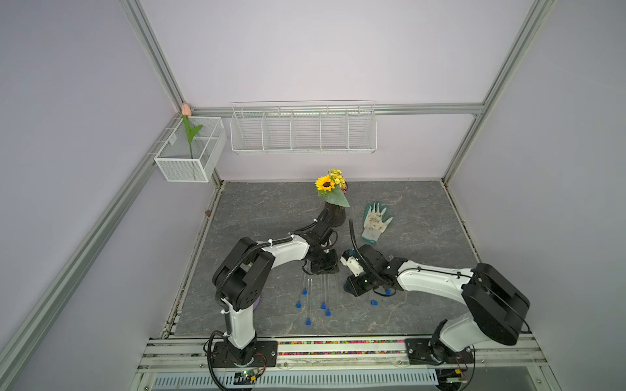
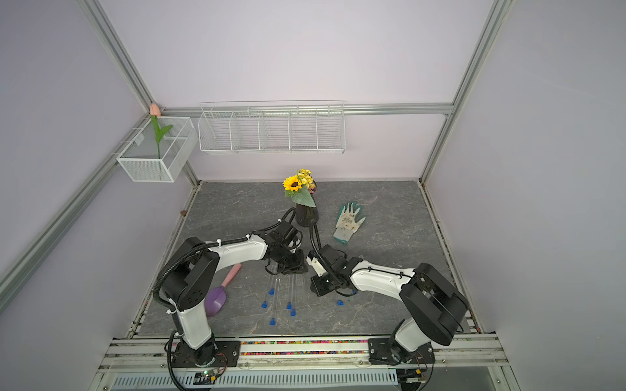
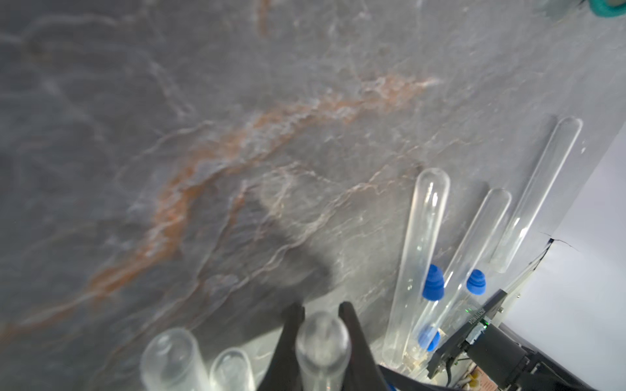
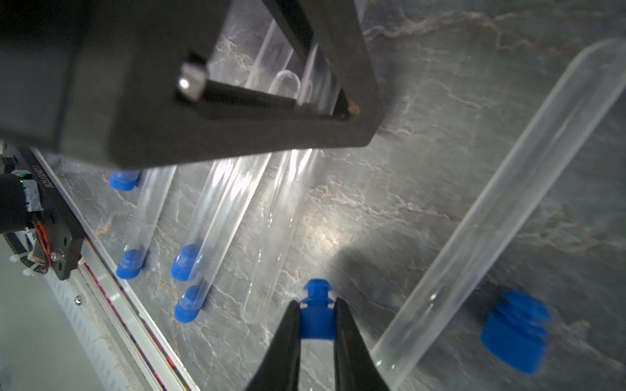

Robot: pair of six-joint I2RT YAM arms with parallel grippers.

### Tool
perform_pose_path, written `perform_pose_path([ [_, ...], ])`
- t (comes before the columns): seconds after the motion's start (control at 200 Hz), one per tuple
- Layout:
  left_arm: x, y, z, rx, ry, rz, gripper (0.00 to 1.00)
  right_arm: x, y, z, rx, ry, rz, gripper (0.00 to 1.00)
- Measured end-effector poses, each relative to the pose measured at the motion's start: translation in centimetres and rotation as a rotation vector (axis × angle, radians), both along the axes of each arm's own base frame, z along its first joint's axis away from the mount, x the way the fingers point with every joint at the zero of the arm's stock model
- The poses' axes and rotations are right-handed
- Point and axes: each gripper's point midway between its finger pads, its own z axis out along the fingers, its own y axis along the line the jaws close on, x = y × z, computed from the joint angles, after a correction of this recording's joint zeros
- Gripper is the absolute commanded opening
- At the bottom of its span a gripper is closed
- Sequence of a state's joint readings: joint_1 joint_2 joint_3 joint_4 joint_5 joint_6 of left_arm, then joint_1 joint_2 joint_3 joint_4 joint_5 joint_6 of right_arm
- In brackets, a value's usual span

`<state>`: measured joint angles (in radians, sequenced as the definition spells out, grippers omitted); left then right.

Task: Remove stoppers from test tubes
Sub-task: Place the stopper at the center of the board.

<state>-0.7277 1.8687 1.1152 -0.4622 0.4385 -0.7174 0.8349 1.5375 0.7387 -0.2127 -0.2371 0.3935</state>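
Note:
My left gripper [image 3: 320, 308] is shut on a clear test tube [image 3: 322, 342], whose rounded end sticks out between the jaws. My right gripper [image 4: 317, 303] is shut on a blue stopper [image 4: 316, 321] just above the table. Beside it lie an open tube [image 4: 501, 203] and a loose stopper [image 4: 515, 331]. Several more tubes [image 1: 310, 298] lie side by side at front centre in both top views, some with blue stoppers [image 1: 298, 304] in their near ends. Another loose stopper [image 1: 373, 302] lies to their right. Both gripper heads hang close together over the tubes' far ends.
A dark vase with a sunflower [image 1: 333, 213] stands just behind the left arm. A green-and-white glove [image 1: 374, 221] lies to its right. A purple scoop with a pink handle [image 2: 216, 299] lies by the left arm's base. Wire baskets [image 1: 303, 128] hang on the back wall.

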Motion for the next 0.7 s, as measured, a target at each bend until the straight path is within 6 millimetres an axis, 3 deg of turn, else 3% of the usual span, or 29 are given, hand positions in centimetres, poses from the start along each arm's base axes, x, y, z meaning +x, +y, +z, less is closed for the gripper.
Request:
perform_pose_path([
  [0.29, 0.1, -1.6, -0.1, -0.012, -0.017, -0.026, 0.00, -0.1, -0.1, -1.0, -0.006, 0.037, -0.016, 0.27],
  [0.705, 0.1, -1.6, -0.1, -0.007, -0.026, -0.045, 0.03, 0.1, 0.1, -0.7, 0.023, 0.054, -0.031, 0.39],
])
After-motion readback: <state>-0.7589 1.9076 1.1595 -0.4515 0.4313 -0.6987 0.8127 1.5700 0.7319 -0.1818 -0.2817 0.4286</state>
